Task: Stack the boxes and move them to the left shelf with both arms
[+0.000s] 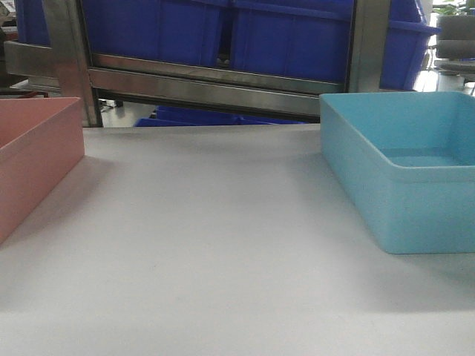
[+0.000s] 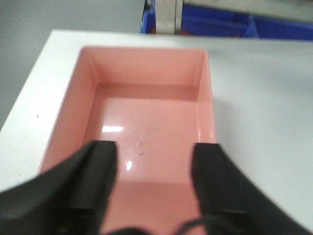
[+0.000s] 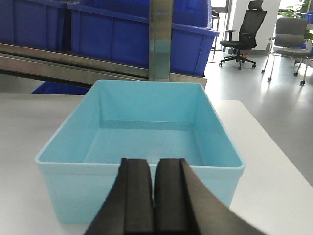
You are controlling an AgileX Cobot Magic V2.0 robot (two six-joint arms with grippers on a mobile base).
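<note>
Two shallow rectangular plastic bins sit well apart on a smooth white tabletop (image 1: 208, 252). The front view shows only a corner of the salmon pink plastic bin (image 1: 33, 159) at the left edge. The light sky blue plastic bin (image 1: 401, 174) stands at the right. Behind them runs a brushed steel rack frame (image 1: 208, 85) carrying dark blue plastic crates (image 1: 223, 33).

The grippers show only in the wrist views. The left wrist view looks down into the pink bin (image 2: 146, 107) and its glossy floor. The black left gripper (image 2: 155, 166) hangs over the bin's near end, its two blunt fingers spread wide with nothing between them.

The right wrist view shows the blue bin (image 3: 142, 127) with its matte interior and lipped rim. The black right gripper (image 3: 155, 188) is just before the bin's near wall, fingers pressed together and gripping nothing. Office chairs (image 3: 243, 32) stand on the floor beyond, at the far right.
</note>
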